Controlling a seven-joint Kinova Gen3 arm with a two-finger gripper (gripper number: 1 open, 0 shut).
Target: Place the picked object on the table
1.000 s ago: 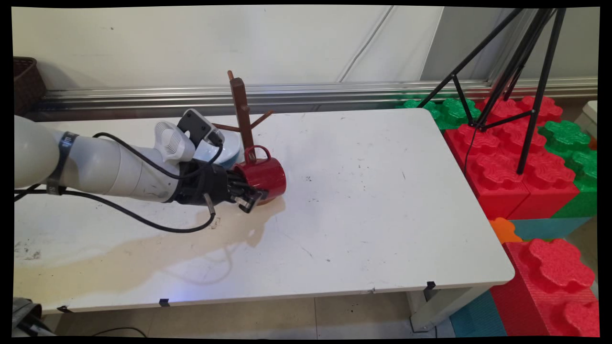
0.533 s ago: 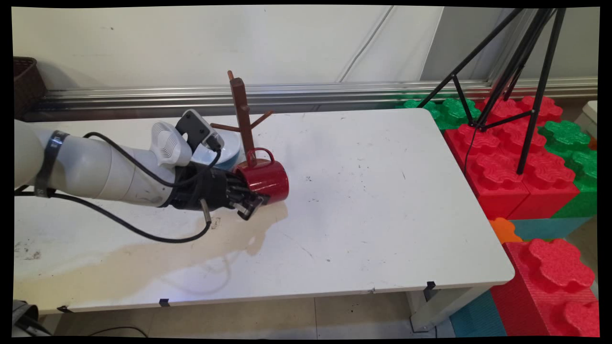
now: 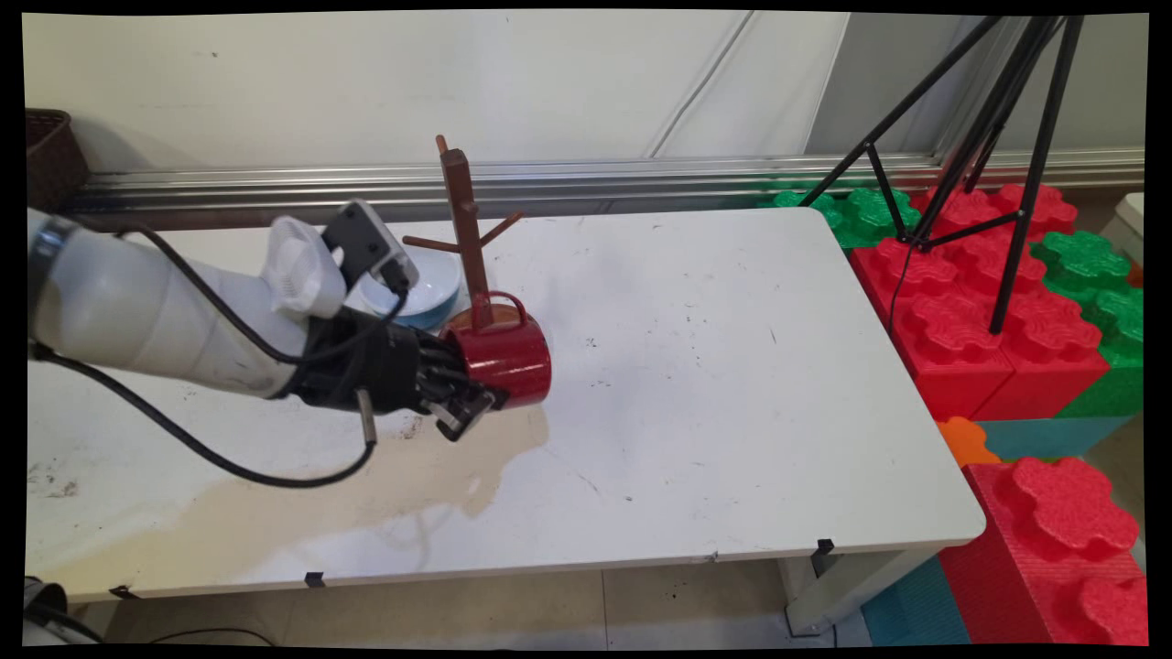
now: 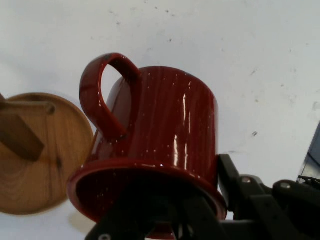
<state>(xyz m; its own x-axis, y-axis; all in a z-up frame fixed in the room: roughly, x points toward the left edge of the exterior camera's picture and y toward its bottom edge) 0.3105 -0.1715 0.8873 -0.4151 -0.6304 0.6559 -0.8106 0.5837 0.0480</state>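
Since a second ago, your arm has lifted the red mug (image 3: 502, 355) a little and tipped the wrist up, so the wooden base of the mug stand (image 3: 466, 227) now peeks out behind the mug. You can see the gripper (image 3: 465, 395) pinching the mug at its rim: one finger goes inside the mouth and the other presses on the outside wall. In the hand view the mug (image 4: 160, 145) lies on its side, with its mouth toward the gripper (image 4: 200, 210) and its handle sticking out toward the stand's round base (image 4: 35, 160).

Your mug hangs just above the white table (image 3: 696, 384), at the left middle part, right in front of the stand. Its handle points up and sits close to the stand's post; you cannot tell if they touch. A blue and white bowl (image 3: 423, 291) sits just left of the stand, partly hidden by the wrist. Off the table's right side you see red and green foam blocks (image 3: 989, 302) and a black tripod (image 3: 998, 119).
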